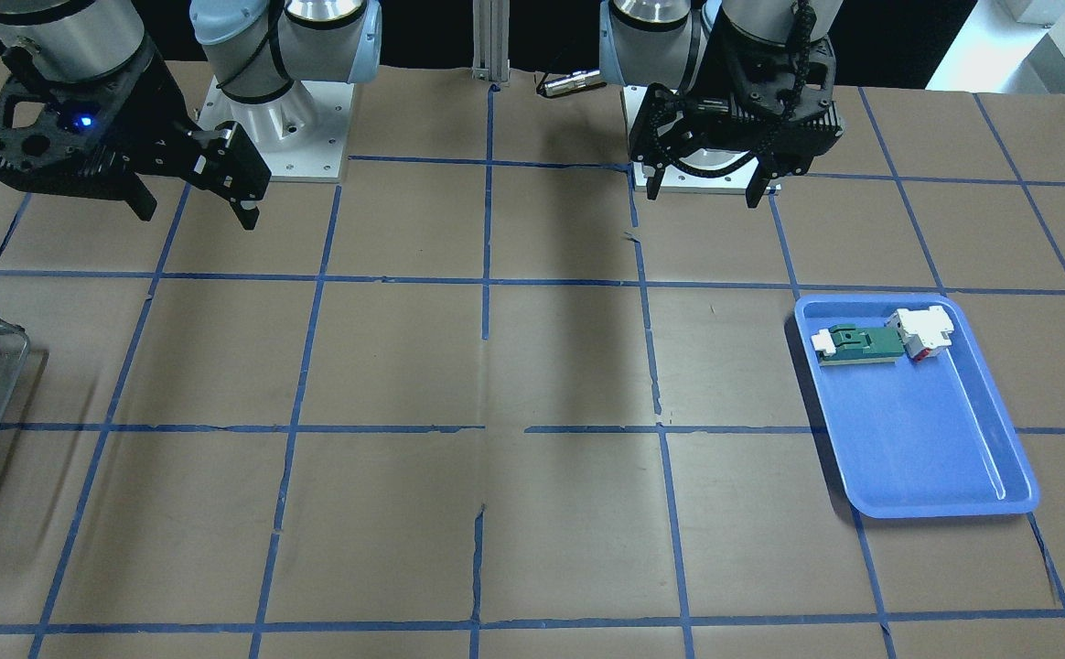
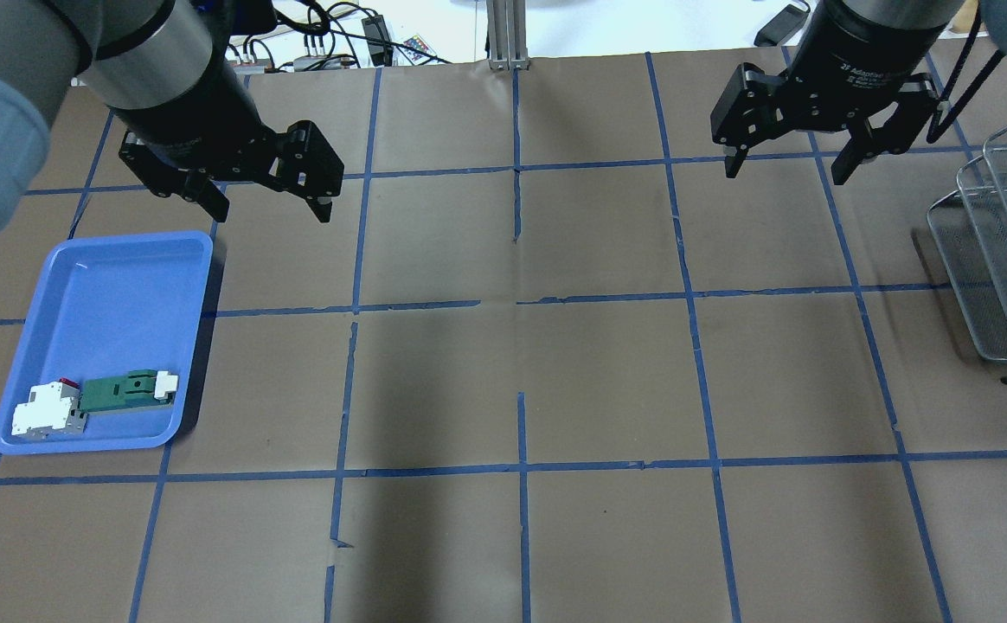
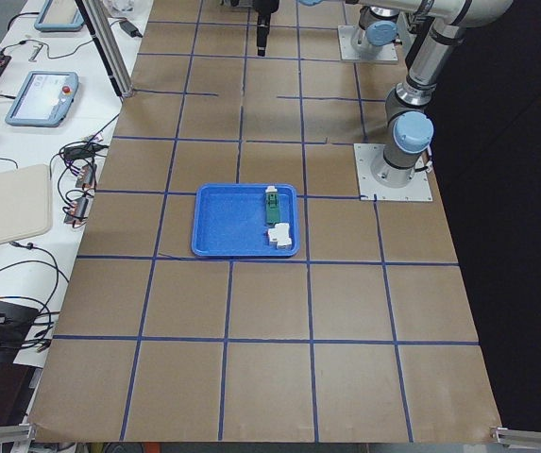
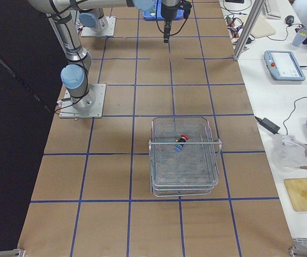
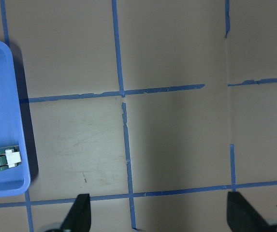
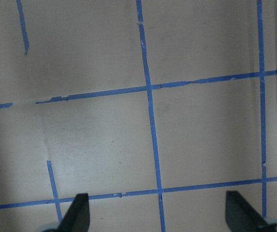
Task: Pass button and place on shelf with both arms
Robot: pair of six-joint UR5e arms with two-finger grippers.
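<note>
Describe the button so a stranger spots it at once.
Find the silver wire-mesh shelf at the table's end on the robot's right. The button lies in it, near the edge facing the table's middle. Nothing else there is red.

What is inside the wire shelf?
The button lies on the top tier of the shelf. The lower tiers are largely covered by mesh, so their contents cannot be seen.

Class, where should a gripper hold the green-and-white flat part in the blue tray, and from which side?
Probably across the narrow middle of the green-and-white part, from above. It lies flat, one end against the white block, the other near the blue tray's wall, so only its long sides look free.
</note>
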